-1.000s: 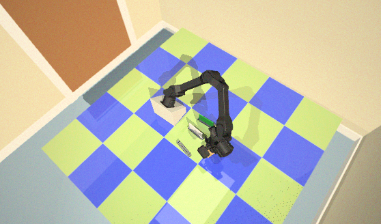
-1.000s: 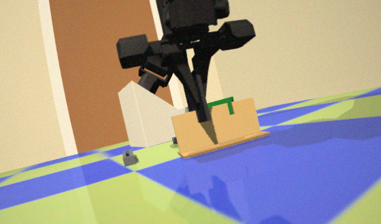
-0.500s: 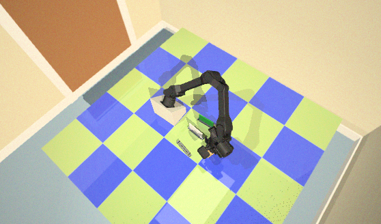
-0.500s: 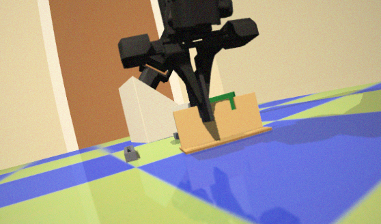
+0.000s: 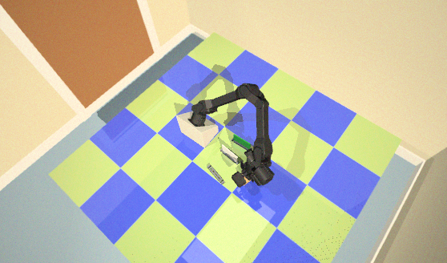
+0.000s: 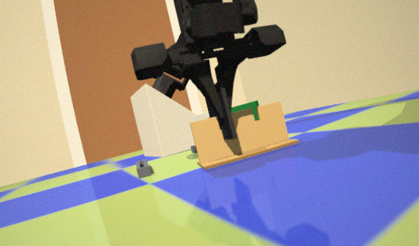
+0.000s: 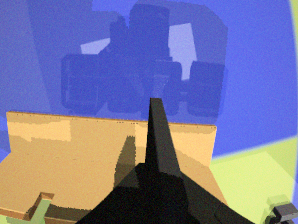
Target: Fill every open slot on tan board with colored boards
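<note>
The arm's matte black, angular gripper (image 5: 242, 170) (image 6: 230, 138) (image 7: 153, 173) is pointing down at the tan board (image 5: 247, 181) (image 6: 270, 125) (image 7: 75, 160), its long tapering fingers lying nearly together. The claw is holding nothing. In the exterior view the fingertips are overlapping the board's broad face, near its middle; whether they are touching it cannot be told.

The tan board is standing upright on the floor, a smooth, flat, thin-edged rectangle with a slim strip running along its foot. A narrow, dark finger-shaped shadow is falling on its face.

A flat green board (image 5: 241, 142) (image 6: 244, 107) (image 7: 41, 212) is standing behind it, apart from it in the top view; part of the green is showing through a squared slot in the tan one. A pale board (image 5: 230, 154) (image 6: 198, 117) is standing between the green one and a low, narrow gray holder (image 5: 215, 173) (image 6: 144, 169) (image 7: 284, 212), whose top is an open channel with hard, straight edges.

Behind them a smooth whitish block (image 5: 196, 130) (image 6: 156, 120) with a sloping top is carrying the arm's foot. The floor (image 5: 191, 200) (image 6: 103, 225) (image 7: 255, 90) is patterned in glossy blue and lime squares, mirroring the dark gripper faintly.
</note>
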`<act>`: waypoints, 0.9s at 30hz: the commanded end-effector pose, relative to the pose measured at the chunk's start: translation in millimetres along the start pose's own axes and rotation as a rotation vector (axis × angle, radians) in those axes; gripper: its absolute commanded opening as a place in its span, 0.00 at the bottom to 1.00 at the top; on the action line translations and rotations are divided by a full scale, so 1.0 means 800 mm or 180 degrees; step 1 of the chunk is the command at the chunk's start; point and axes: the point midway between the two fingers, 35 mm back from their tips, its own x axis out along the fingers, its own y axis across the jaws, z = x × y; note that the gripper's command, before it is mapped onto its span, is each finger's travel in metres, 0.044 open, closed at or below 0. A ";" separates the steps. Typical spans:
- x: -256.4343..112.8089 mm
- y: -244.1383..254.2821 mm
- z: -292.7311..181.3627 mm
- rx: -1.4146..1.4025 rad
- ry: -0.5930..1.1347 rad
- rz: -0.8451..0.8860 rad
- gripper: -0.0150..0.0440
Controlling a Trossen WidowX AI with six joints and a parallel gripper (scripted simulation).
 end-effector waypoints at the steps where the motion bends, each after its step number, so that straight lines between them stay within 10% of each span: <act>1: 0.005 0.000 -0.001 0.0022 0.0017 0.0014 0.25; 20: 0.006 0.000 0.000 0.0000 0.0006 0.0001 0.25; 27: 0.006 0.000 0.000 0.0000 0.0006 0.0001 0.54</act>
